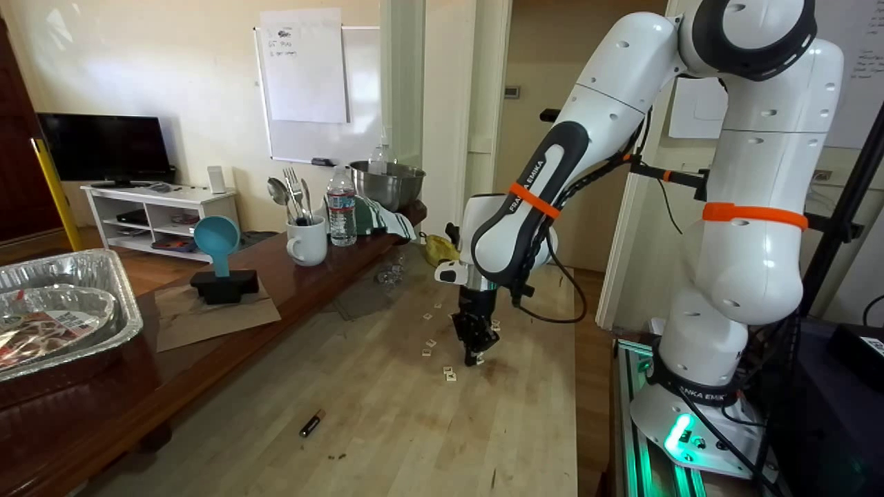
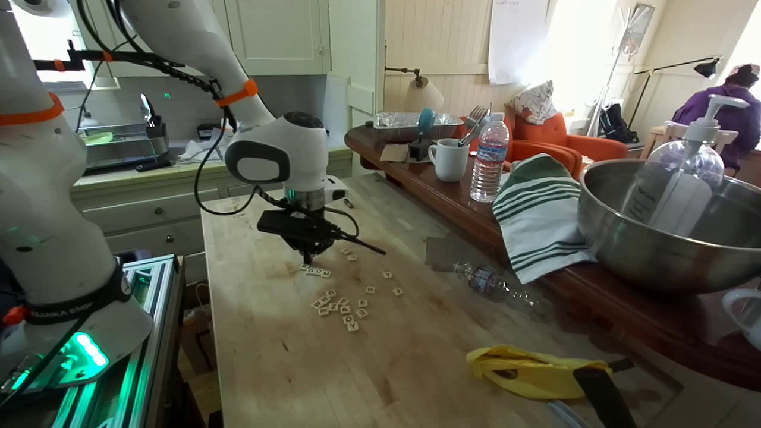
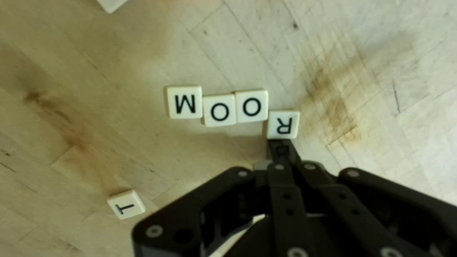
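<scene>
My gripper [image 3: 283, 148] is shut, pointing straight down at the wooden table; no object shows between its fingers. Its tips meet the near edge of a cream letter tile R [image 3: 283, 125] in the wrist view; whether they press on it or only adjoin it I cannot tell. Left of the R stand tile O [image 3: 251, 106], another O [image 3: 219, 110] and tile M [image 3: 184, 102] in a slightly uneven row, the R set lower than the rest. Tile T [image 3: 126, 205] lies apart at lower left. In both exterior views the gripper [image 1: 472, 359] [image 2: 307, 260] is down at table height.
Several loose tiles [image 2: 346, 309] are scattered over the table [image 2: 285, 368]. A battery [image 1: 312, 422], a plastic bottle on its side [image 2: 493, 284] and a yellow bag [image 2: 535, 371] also lie there. Alongside runs a raised dark counter [image 1: 173, 373] with a mug [image 1: 307, 241] and steel bowl [image 2: 630, 238].
</scene>
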Controlling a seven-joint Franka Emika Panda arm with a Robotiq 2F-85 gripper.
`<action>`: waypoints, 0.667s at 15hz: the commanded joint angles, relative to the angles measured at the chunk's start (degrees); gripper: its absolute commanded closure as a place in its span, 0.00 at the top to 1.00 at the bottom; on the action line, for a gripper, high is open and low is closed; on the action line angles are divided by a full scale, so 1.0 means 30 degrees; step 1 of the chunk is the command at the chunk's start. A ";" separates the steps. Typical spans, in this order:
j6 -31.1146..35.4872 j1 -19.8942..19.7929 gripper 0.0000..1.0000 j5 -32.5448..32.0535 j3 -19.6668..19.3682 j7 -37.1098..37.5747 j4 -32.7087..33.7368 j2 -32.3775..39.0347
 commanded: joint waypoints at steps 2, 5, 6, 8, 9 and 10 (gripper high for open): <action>-0.0440 -0.0168 0.00 -0.1276 -0.0404 0.0456 -0.0293 0.0113; -0.0529 -0.0192 0.00 -0.1780 -0.0449 0.0703 -0.0301 0.0120; -0.0557 -0.0206 0.00 -0.1882 -0.0470 0.0777 -0.0304 0.0112; -0.0616 -0.0219 0.00 -0.2140 -0.0520 0.0836 -0.0298 0.0093; -0.0621 -0.0219 0.00 -0.2245 -0.0538 0.0889 -0.0295 0.0090; -0.0644 -0.0228 0.00 -0.2381 -0.0566 0.0924 -0.0297 0.0092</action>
